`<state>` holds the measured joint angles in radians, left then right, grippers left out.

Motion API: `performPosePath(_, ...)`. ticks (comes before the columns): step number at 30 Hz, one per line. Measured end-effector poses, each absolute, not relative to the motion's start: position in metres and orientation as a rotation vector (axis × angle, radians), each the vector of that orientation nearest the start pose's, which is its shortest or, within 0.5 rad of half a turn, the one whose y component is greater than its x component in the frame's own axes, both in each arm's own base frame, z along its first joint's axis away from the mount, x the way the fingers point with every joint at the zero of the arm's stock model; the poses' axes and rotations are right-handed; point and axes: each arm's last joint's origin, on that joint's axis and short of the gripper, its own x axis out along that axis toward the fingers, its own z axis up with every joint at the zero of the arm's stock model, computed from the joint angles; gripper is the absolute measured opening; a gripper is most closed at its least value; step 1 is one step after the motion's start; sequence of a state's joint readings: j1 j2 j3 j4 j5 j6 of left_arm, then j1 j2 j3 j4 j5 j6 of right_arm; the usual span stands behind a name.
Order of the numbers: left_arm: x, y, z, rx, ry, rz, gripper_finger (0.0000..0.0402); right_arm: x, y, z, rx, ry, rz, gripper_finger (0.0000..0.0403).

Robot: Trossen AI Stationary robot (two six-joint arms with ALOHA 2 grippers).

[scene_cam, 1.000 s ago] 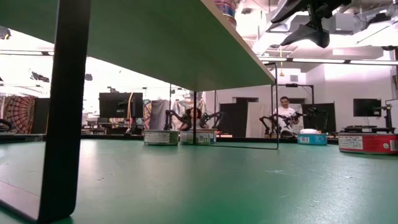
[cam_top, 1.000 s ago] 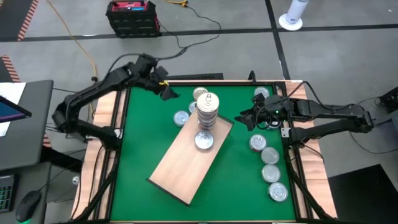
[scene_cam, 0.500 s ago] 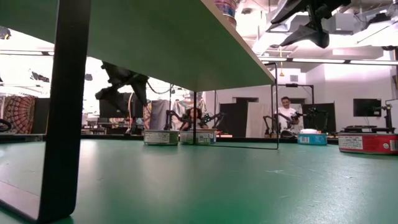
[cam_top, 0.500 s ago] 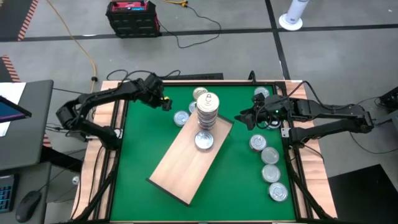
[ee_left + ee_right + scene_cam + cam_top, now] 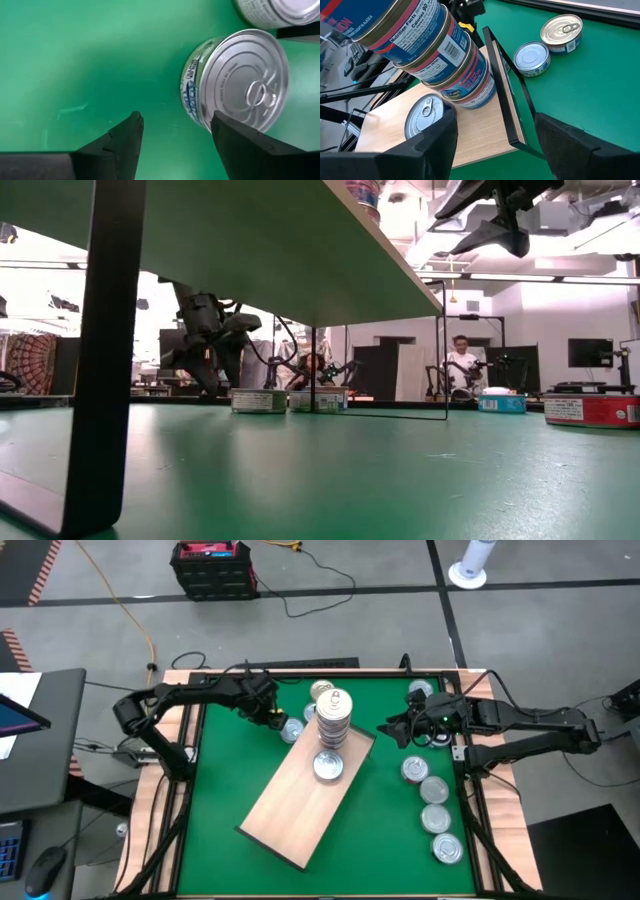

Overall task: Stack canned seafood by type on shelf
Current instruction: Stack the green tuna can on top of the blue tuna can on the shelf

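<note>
Near the table's far edge, left gripper (image 5: 272,716) hung part open just left of a loose tin (image 5: 292,730), nearer than the right gripper (image 5: 392,732), idle by the right edge, also parted. Shelf (image 5: 290,815) lay mid-table.

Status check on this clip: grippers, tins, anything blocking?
Left gripper open, beside silver tin on the green table. Right gripper open, empty, beside shelf. Tin stack on shelf. Nothing blocking.
</note>
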<state>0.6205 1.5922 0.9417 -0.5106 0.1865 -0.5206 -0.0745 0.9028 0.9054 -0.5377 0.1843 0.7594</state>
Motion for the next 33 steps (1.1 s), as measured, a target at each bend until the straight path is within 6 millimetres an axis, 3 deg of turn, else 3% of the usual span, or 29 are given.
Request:
performPosePath(15, 0.248, 0.163, 0.175, -0.918, 0.983, 0.668, 0.0144, 0.183, -0.019, 0.322, 0.700, 0.415, -0.440, 0.0285)
performPosePath(24, 0.227, 0.159, 0.158, -0.864, 1.150, 0.748, 0.0079, 0.183, -0.019, 0.322, 0.700, 0.415, -0.440, 0.0285)
performPosePath(29, 0.217, 0.157, 0.161, -0.811, 1.230, 0.772, 0.0049, 0.183, -0.019, 0.322, 0.700, 0.415, -0.438, 0.0285)
performPosePath(33, 0.203, 0.155, 0.177, -0.751, 1.254, 0.765, 0.0034, 0.183, -0.018, 0.322, 0.700, 0.416, -0.436, 0.0285)
